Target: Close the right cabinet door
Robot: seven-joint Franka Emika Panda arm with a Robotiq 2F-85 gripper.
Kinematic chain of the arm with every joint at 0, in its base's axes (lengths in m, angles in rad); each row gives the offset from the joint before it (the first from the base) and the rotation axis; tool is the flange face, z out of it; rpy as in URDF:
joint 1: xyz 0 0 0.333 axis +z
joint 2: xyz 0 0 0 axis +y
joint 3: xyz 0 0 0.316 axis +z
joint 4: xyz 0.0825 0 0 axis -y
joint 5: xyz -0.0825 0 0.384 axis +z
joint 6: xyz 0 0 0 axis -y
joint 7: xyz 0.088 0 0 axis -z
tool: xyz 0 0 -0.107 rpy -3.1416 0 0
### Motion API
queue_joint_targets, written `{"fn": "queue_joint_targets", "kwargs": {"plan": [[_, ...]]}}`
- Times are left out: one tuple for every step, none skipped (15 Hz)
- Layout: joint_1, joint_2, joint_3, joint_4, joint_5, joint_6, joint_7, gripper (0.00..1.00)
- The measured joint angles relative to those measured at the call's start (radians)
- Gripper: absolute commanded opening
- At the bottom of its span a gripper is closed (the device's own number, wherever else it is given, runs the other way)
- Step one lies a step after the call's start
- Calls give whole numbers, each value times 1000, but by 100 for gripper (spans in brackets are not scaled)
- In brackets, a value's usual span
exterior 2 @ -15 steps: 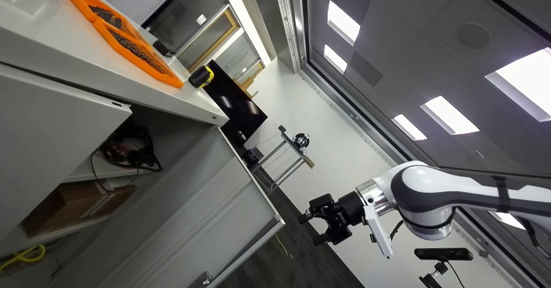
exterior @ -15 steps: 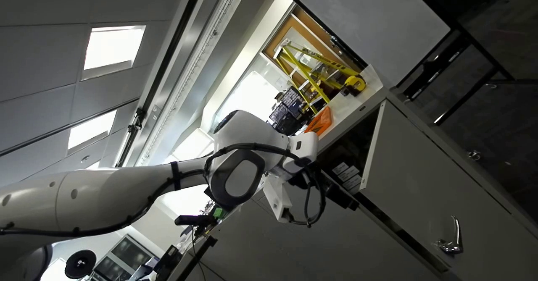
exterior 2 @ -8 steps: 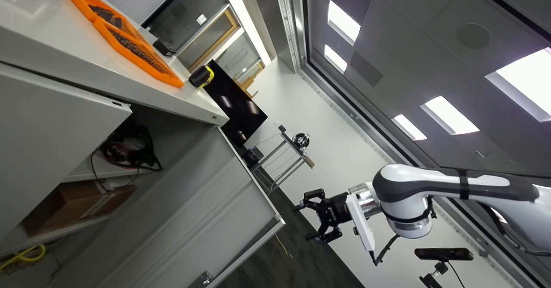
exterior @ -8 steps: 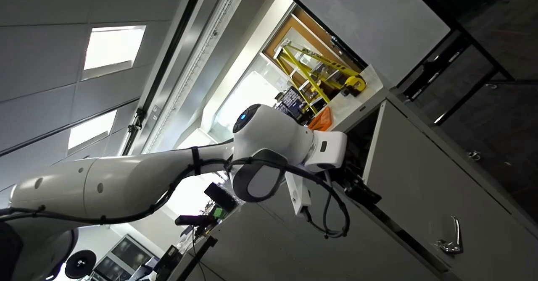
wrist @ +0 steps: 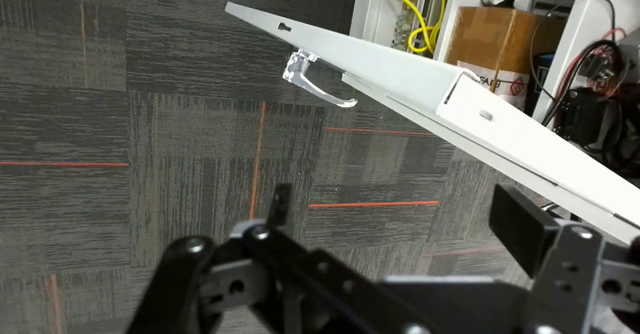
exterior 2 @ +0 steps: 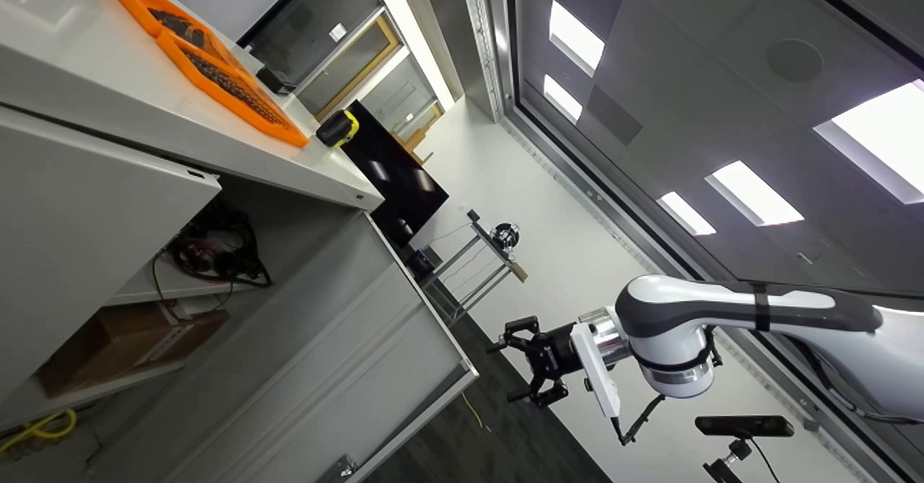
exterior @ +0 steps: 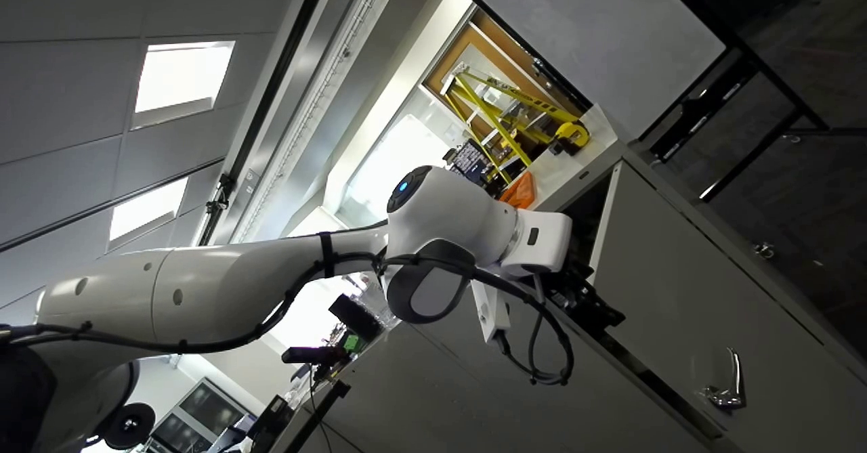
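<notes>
In an exterior view, farthest to the left of the end effector, a neighbouring door panel was seen, and above it an open orange case was laid on the worktop. Less far to the left, a cardboard box was exposed in the cabinet, so the closing could not be called finished. Nearest on the left, the right cabinet door was swung outward, with its inner face shown. In the wrist view its silver handle was shown ahead of the end effector, not grasped. By judgement, only the placing of the end effector near the free edge of the door could be counted as done; the whole push, until it would lie flush with the cabinet, was left. At the right, the end effector itself was spread wide, with the jaws far from each other. Nothing was held between its fingers, and they were seen apart from the door; no contact could be made out in the wrist view either.
</notes>
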Motion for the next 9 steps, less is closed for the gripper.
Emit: {"fn": "queue_joint_targets", "kwargs": {"plan": [[0,0,2,1,4,0,0,100],[1,0,3,4,13,0,0,75],[1,0,3,8,28,0,0,72],[0,0,3,14,48,-1,0,66],[-2,0,3,20,70,-2,0,58],[-5,1,2,26,95,-3,0,49],[-8,3,2,34,122,-4,0,42],[-12,6,1,41,151,-4,0,34],[-17,12,-1,49,177,-4,0,27]]}}
